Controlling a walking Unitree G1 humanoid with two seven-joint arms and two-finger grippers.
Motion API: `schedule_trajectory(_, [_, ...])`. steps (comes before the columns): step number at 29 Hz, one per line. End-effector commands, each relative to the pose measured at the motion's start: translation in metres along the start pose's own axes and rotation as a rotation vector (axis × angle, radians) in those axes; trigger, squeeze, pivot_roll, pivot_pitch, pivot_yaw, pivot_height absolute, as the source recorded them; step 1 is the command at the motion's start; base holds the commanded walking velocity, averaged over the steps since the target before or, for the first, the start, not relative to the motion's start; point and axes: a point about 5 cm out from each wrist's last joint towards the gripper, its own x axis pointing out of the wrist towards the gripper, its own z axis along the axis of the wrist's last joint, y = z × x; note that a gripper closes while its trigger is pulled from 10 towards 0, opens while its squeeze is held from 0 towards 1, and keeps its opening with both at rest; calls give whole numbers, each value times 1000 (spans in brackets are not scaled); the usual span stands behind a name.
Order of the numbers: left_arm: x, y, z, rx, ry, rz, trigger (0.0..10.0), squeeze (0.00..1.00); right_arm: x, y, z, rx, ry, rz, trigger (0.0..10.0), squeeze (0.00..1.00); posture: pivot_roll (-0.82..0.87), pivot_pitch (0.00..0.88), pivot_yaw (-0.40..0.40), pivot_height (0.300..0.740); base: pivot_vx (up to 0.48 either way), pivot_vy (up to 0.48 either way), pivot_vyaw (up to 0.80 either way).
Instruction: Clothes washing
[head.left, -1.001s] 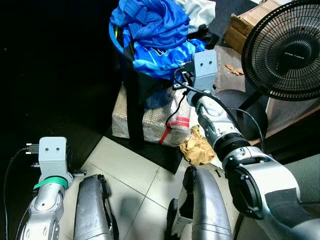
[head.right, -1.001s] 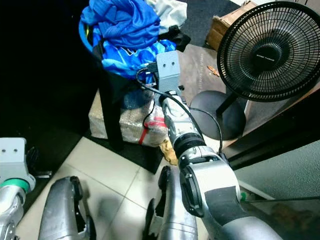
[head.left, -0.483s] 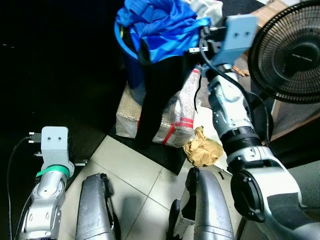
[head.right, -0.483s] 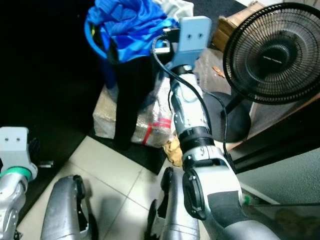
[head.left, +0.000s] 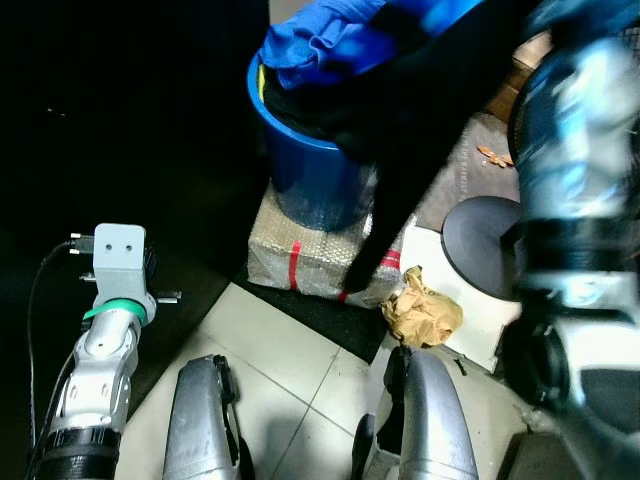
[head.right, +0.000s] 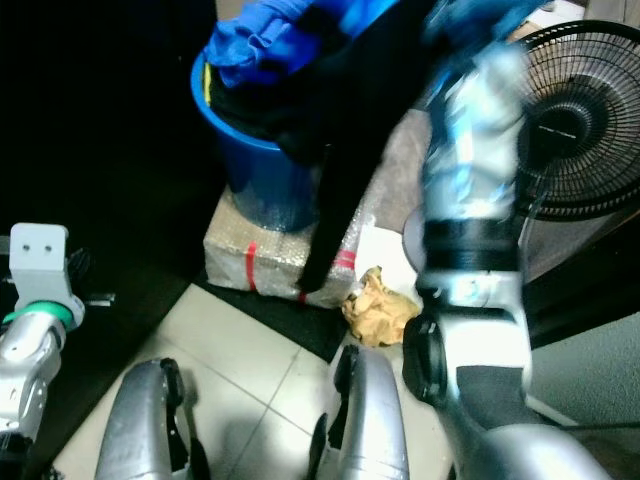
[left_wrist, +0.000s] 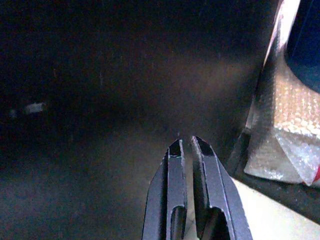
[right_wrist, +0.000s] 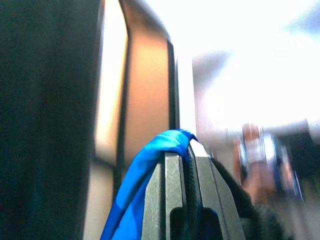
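Observation:
A blue bucket (head.left: 308, 172) stands on a bubble-wrapped package and holds blue clothes (head.left: 322, 38). A black garment (head.left: 400, 150) is stretched up out of the bucket, and one end hangs down over the package. My right arm (head.left: 572, 150) is raised high and blurred beside the bucket. In the right wrist view my right gripper (right_wrist: 187, 156) is shut on blue cloth (right_wrist: 142, 175) and black cloth (right_wrist: 230, 187). My left arm (head.left: 112, 320) hangs low at the left in front of a dark upright panel, its gripper (left_wrist: 186, 142) shut on nothing.
The bubble-wrapped package (head.left: 318, 265) sits on a dark mat. Crumpled brown paper (head.left: 425, 312) lies at its right corner. A black standing fan (head.right: 588, 120) with a round base (head.left: 480, 235) is at the right. My two silver legs (head.left: 205, 420) stand on pale tiles.
My right arm has swung upward, pulling the blue and black clothes up out of the bucket. The camera has shifted too. The left arm stays low.

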Motion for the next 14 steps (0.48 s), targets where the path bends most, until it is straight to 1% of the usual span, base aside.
schedule_trajectory(1, [-1, -1, -7, 20, 19, -11, 10000, 0, 16, 7, 44, 31, -207, 25, 10000, 0, 103, 62, 35, 445, 0, 0, 0])
schedule_trajectory(2, [0, -1, -8, 21, 18, -13, 10000, 0, 19, 9, 57, 47, -260, 33, 10000, 0, 103, 62, 35, 445, 0, 0, 0])
schedule_trajectory(3, [0, -1, -8, 21, 18, -13, 10000, 0, 19, 9, 57, 47, -260, 33, 10000, 0, 103, 62, 35, 445, 0, 0, 0])
schedule_trajectory(4, [1, -1, -8, 23, 18, -16, 10000, 0, 22, 11, 72, 76, -323, 34, 10000, 0, 101, 55, 44, 445, 0, 0, 0])
schedule_trajectory(5, [2, -1, -9, 28, 19, -21, 10000, 0, 20, 13, 68, 38, -306, 45, 10000, 0, 92, 49, 47, 445, 0, 0, 0])
schedule_trajectory(6, [3, -1, -9, 31, 20, -24, 10000, 0, 15, 14, 53, 5, -239, 53, 10000, 0, 95, 48, 45, 445, 0, 0, 0])
schedule_trajectory(7, [3, -1, -9, 31, 20, -24, 10000, 0, 15, 14, 53, 5, -239, 53, 10000, 0, 95, 48, 45, 445, 0, 0, 0])
schedule_trajectory(8, [3, -1, -9, 33, 18, -26, 10000, 0, 7, 14, 32, -12, -147, 50, 10000, 0, 101, 49, 41, 445, 0, 0, 0])
schedule_trajectory(9, [3, -1, -9, 33, 18, -26, 10000, 0, 7, 14, 32, -12, -147, 50, 10000, 0, 101, 49, 41, 445, 0, 0, 0])
schedule_trajectory(10, [4, -1, -8, 31, 13, -23, 10000, 0, -11, 15, 1, -10, 0, 45, 10000, 0, 106, 49, 34, 445, 0, 0, 0])
schedule_trajectory(11, [4, -1, -8, 31, 13, -23, 10000, 0, -11, 15, 1, -10, 0, 45, 10000, 0, 106, 49, 34, 445, 0, 0, 0])
schedule_trajectory(12, [4, 0, -5, 27, 6, -20, 10000, 0, -36, 17, -32, -25, 167, 30, 10000, 0, 106, 51, 30, 445, 0, 0, 0])
schedule_trajectory(13, [4, 0, -2, 23, -6, -17, 10000, 0, -69, 19, -62, -32, 343, 23, 10000, 0, 106, 51, 28, 445, 0, 0, 0])
schedule_trajectory(14, [4, 0, -2, 23, -6, -17, 10000, 0, -69, 19, -62, -32, 343, 23, 10000, 0, 106, 51, 28, 445, 0, 0, 0])
